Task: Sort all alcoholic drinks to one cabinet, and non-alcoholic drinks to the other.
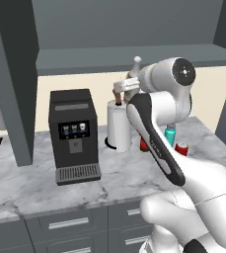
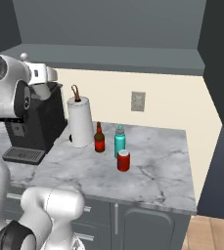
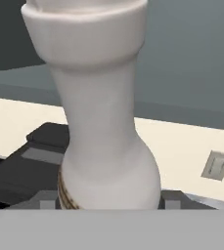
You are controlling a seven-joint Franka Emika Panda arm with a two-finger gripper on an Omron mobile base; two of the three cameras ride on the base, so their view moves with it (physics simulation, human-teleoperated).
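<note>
The white arm rises from the base, doubles back at a dark-trimmed elbow and carries its wrist high over the marble counter, level with the floor of the overhead cabinet. The gripper is clamped on the pale cream-white bottle, which the hand view shows close up: a flared collar at the top, a slim neck, and a swelling shoulder with thin tan bands at its lower left, wedged between the two dark fingertips. In the left base view the bottle's rounded top pokes up beside the wrist, in front of the cabinet's shelf edge; in the right base view it shows as a small knob beside the arm's upper joint.

On the counter below, the paper-towel roll stands on its holder next to the black coffee machine, whose front panel carries three small lit icons too small to read. Just right of the roll stands the dark brown bottle with a red label, any lettering illegible. Beside it is the teal bottle with a grey cap, and in front of that the red soda can with a silver top. All three stand upright, close together yet apart, well below the raised hand. A wall outlet sits on the cream backsplash
</note>
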